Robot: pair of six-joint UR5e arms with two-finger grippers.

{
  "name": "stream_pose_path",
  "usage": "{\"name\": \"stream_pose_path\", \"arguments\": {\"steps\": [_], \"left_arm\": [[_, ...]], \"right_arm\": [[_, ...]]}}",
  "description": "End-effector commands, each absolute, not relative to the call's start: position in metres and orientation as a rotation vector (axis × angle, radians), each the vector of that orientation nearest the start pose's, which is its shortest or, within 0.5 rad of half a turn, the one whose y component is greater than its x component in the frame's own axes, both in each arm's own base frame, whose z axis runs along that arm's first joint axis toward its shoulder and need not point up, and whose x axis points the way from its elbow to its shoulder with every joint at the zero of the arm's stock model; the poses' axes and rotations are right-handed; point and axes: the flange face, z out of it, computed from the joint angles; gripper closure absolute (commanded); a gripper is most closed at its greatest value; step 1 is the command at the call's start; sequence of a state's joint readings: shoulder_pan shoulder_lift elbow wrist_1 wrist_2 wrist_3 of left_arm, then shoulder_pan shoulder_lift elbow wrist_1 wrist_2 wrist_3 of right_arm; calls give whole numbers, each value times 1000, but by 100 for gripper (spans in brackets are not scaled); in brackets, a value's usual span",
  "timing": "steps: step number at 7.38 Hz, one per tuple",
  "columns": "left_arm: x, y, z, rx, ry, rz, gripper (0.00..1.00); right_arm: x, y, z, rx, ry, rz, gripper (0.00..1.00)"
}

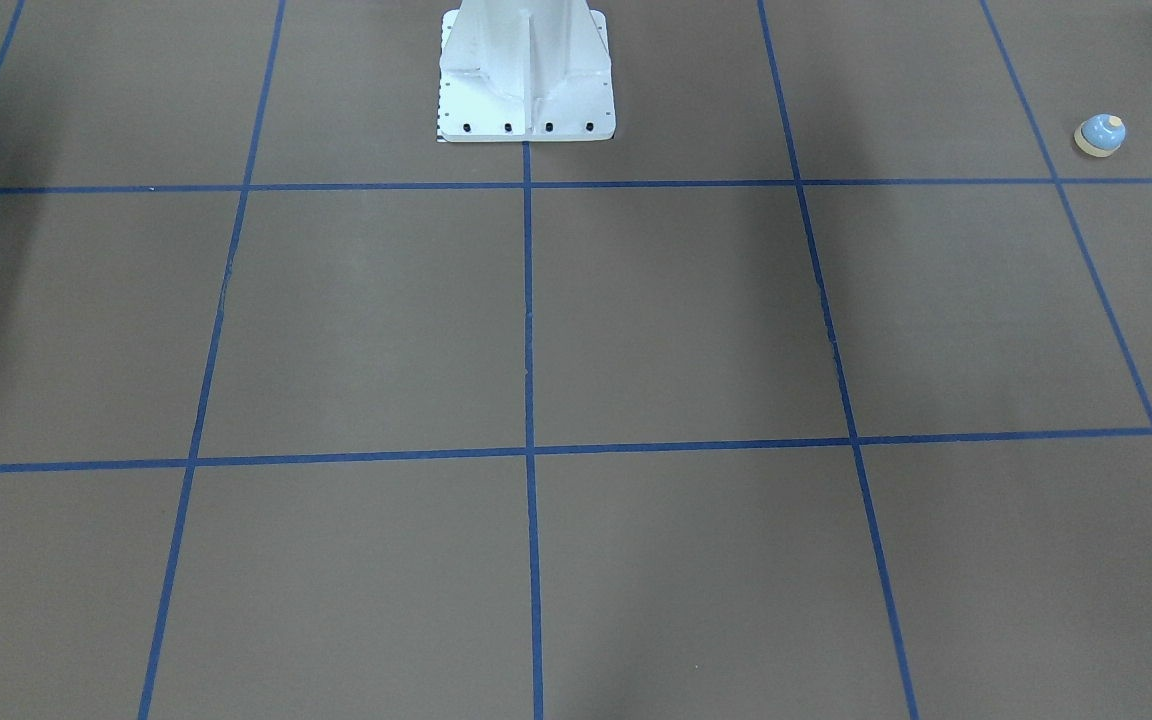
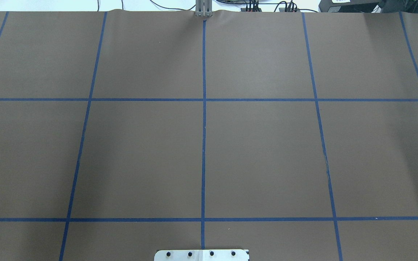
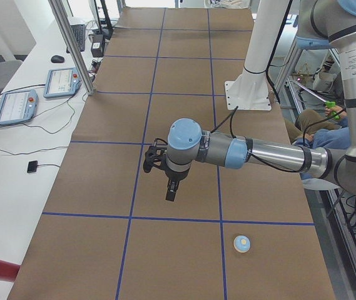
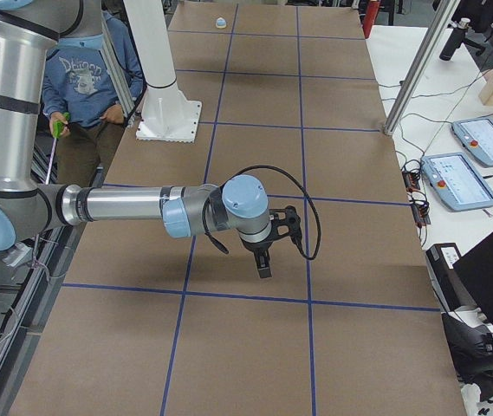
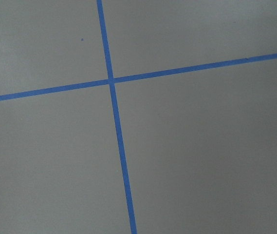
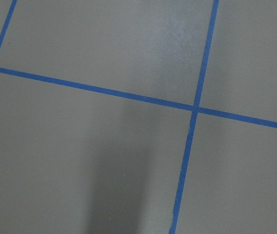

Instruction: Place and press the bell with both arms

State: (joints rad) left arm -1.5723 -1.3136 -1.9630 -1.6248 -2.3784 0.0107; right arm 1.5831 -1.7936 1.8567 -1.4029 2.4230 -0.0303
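**STEP STATUS: BELL NOT YET GRASPED**

The bell stood upright and alone on the counter, near the end on the robot's left and toward the robot-side edge. Nothing touched it.

The left gripper hung above the left part of the counter, well apart from the bell. The right gripper hung toward the opposite end. Each showed only in a side view, so it could not be told whether either was spread or pressed together.

Judged step: the initial approach, with no pick-up begun. The next move would call for the left arm, the nearer one, to travel toward the left end and descend over the dome. The right arm would then be free to press the button.

Count: one bell, two arms, two grippers, one white pedestal.
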Motion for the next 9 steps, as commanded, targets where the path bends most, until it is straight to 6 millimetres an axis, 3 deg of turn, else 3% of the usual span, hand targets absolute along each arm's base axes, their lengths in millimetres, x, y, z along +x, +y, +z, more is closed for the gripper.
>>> {"name": "stream_pose_path", "arguments": {"steps": [1, 2, 3, 9], "left_arm": [[-62, -391, 576, 170, 802, 79, 0], [-63, -390, 576, 171, 802, 76, 0], [-63, -383, 583, 158, 804, 72, 0], [-62, -370, 588, 146, 817, 68, 0]], "right_arm": [[66, -406, 600, 215, -806, -101, 0], [68, -409, 604, 215, -747, -101, 0], [59, -411, 605, 193, -745, -118, 0], [56, -403, 598, 192, -790, -120, 0]]}}
